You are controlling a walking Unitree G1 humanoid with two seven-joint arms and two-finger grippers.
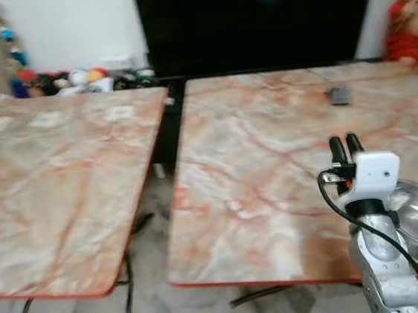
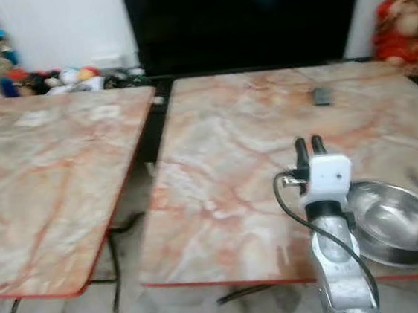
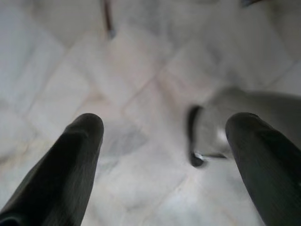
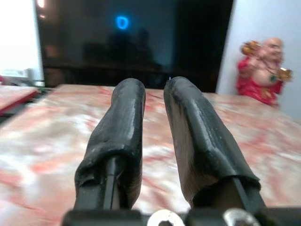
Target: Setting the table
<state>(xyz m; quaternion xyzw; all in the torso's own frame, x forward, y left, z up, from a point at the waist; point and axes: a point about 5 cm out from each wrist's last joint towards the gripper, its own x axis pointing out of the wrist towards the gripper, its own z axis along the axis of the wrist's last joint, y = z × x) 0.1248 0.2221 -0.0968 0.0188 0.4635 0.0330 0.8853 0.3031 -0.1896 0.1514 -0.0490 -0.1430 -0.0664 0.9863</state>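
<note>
Bowl [image 2: 397, 220], one, steel and empty, sits on the right worktop [image 2: 226, 177] just right of the right end effector [image 2: 307, 145], whose fingers are nearly closed, holding nothing. Left end effector [image 3: 164, 141] gapes wide over floor [image 3: 141, 70].

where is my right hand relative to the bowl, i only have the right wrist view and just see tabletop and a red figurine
Observer: The right hand is raised over the right table, and the steel bowl sits beside the arm on the robot's right, near the table's front edge.
Operator: is it holding anything
Observer: No, its fingers are nearly together with nothing between them.
Operator: what else is on that table
Observer: A small dark object lies toward the far side, too blurred to identify.
Operator: and the left hand
Observer: The left hand hangs open over the pale tiled floor.
</note>
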